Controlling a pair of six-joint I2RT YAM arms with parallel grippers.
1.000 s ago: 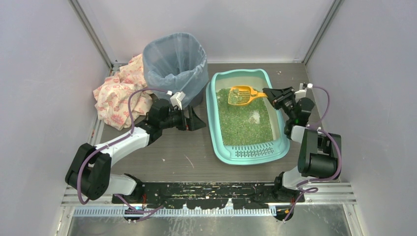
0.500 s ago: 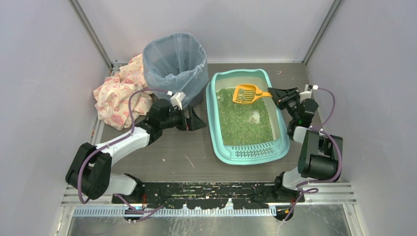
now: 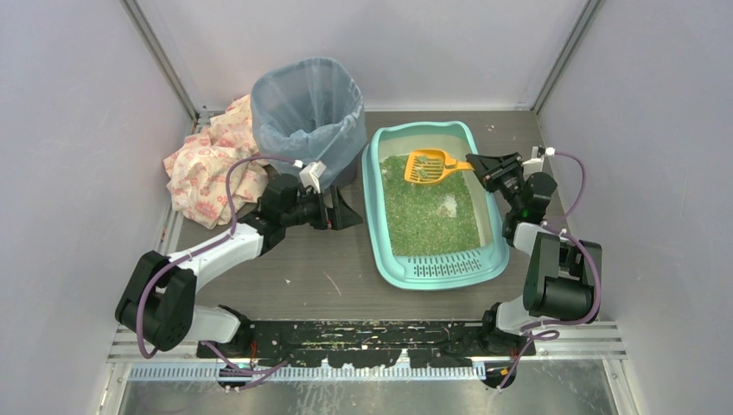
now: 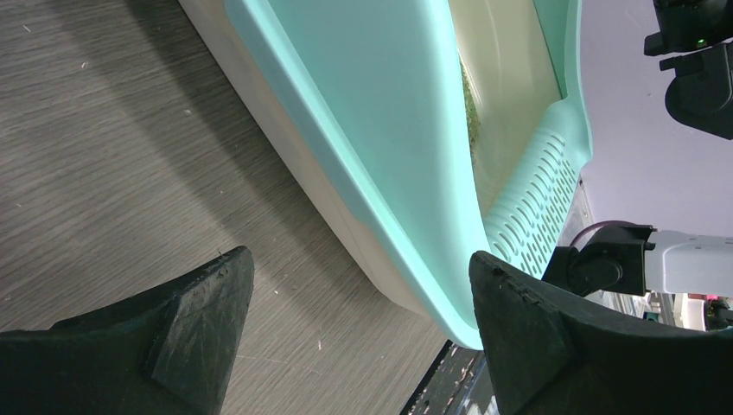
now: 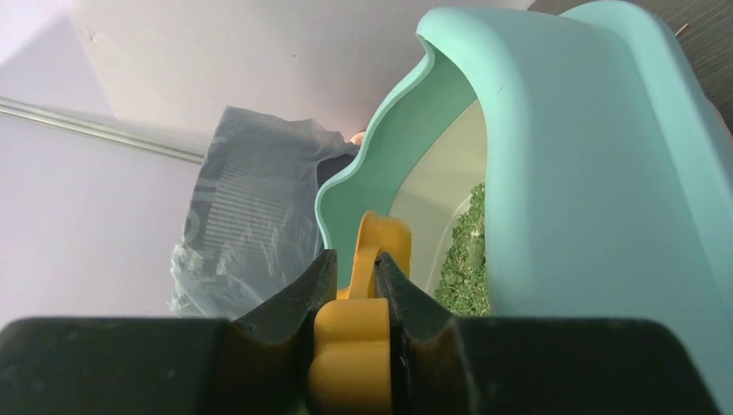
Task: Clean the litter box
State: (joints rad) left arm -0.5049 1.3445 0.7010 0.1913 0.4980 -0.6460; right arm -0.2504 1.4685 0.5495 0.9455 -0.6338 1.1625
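Observation:
The teal litter box (image 3: 493, 259) lies right of centre, green litter (image 3: 428, 212) inside and its slotted grate step (image 3: 445, 266) at the near end. My right gripper (image 3: 477, 163) is shut on the handle of the orange slotted scoop (image 3: 425, 166), holding it over the box's far part with some litter in it. In the right wrist view the scoop's handle (image 5: 353, 337) sits between the fingers beside the box's wall (image 5: 596, 173). My left gripper (image 3: 350, 211) is open and empty, just left of the box; the left wrist view shows the box's rim (image 4: 380, 147) between its fingers.
A blue-grey bag-lined round bin (image 3: 308, 112) stands at the back, left of the box. A crumpled patterned cloth (image 3: 212, 160) lies left of the bin. Grey enclosure walls stand close on both sides.
My right gripper has barely moved, keeping the scoop at about the same spot over the box's far part. The left arm has not moved.

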